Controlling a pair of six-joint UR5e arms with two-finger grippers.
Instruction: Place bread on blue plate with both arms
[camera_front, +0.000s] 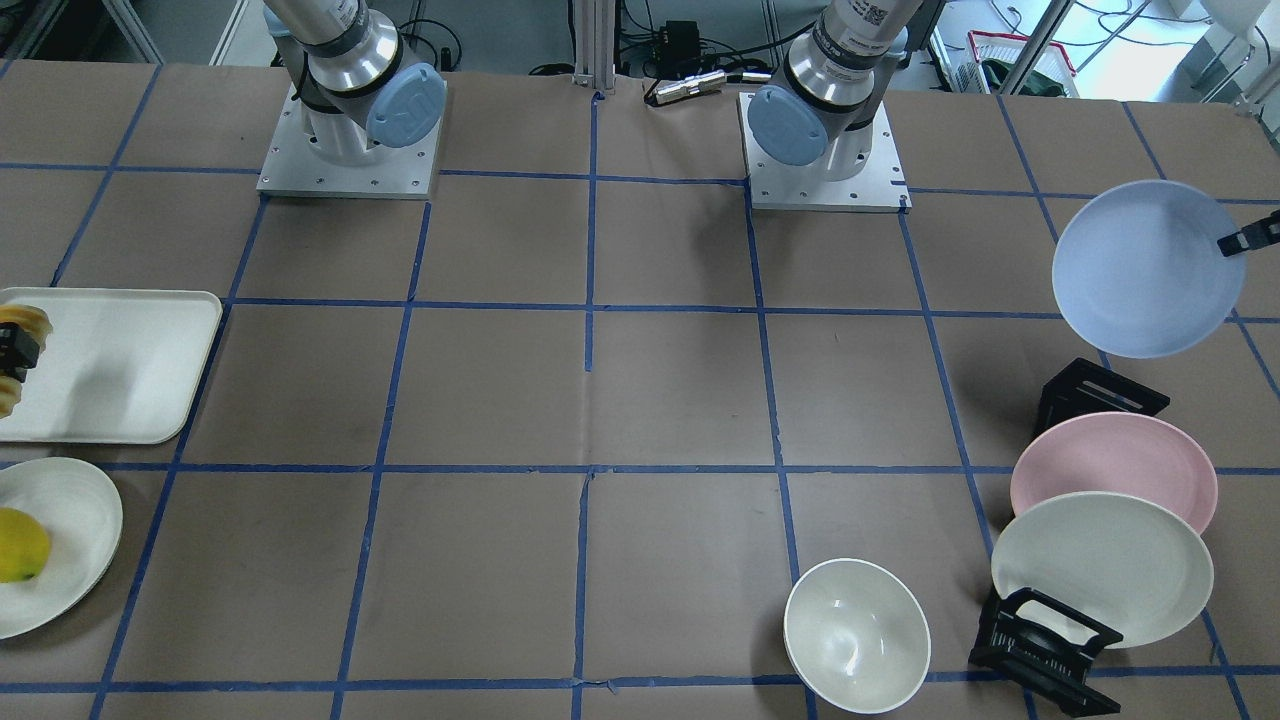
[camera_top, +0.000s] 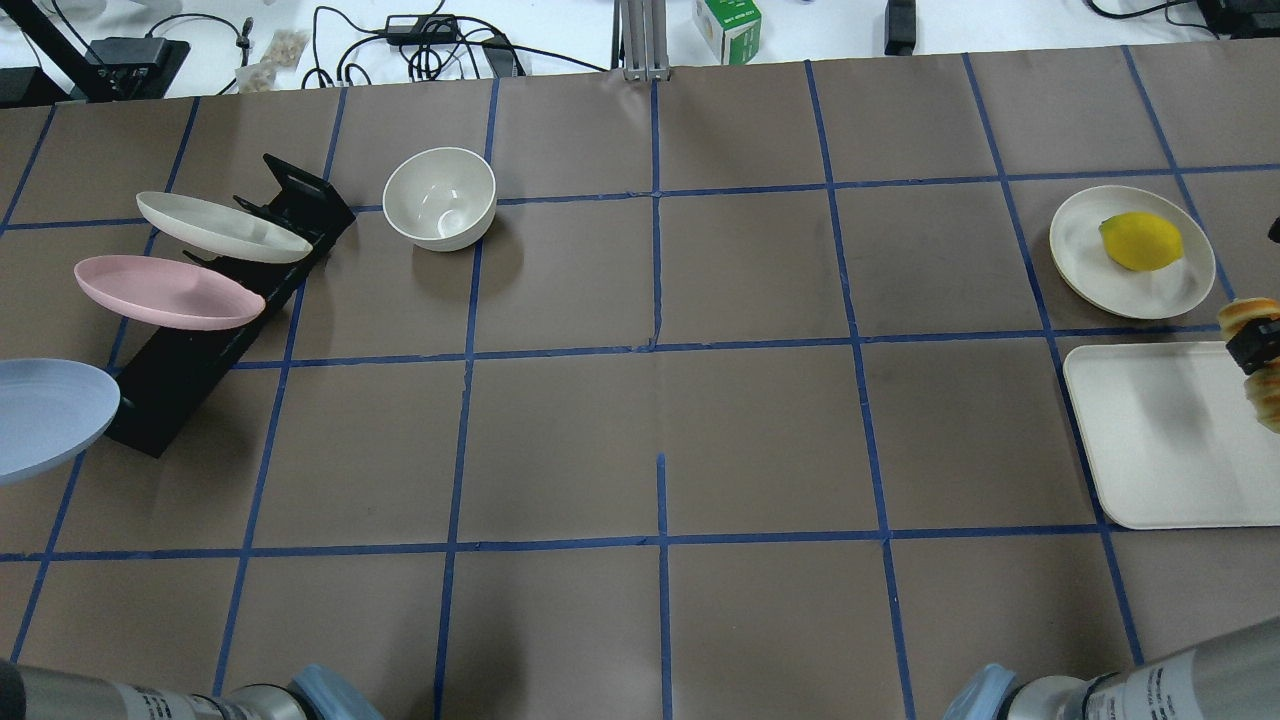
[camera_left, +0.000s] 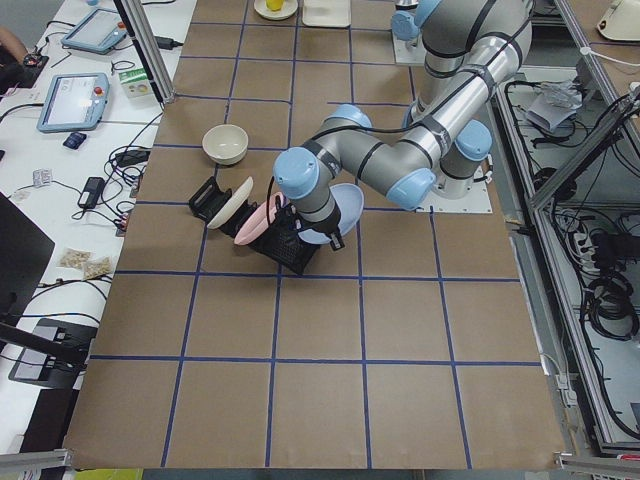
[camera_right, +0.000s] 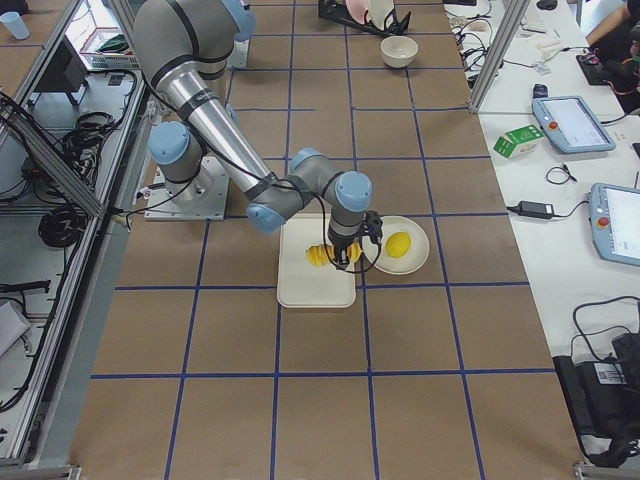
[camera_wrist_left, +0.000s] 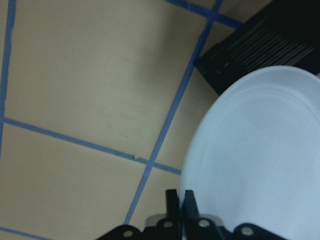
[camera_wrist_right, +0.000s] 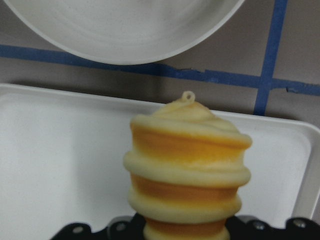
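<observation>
My left gripper (camera_front: 1243, 241) is shut on the rim of the pale blue plate (camera_front: 1145, 268) and holds it tilted in the air, just off the end of the black rack. The left wrist view shows the fingers (camera_wrist_left: 172, 202) pinched on the plate's edge (camera_wrist_left: 260, 160). My right gripper (camera_front: 12, 352) grips the ridged orange-and-cream bread (camera_front: 28, 322) and holds it a little above the white tray (camera_front: 130, 370). The right wrist view shows the bread (camera_wrist_right: 187, 170) clamped around its middle. The two arms are at opposite ends of the table.
A black plate rack (camera_front: 1045, 650) holds a pink plate (camera_front: 1110, 470) and a cream plate (camera_front: 1100, 570). A white bowl (camera_front: 855, 635) stands beside it. A cream plate (camera_front: 75, 520) with a yellow lemon (camera_front: 20, 545) sits next to the tray.
</observation>
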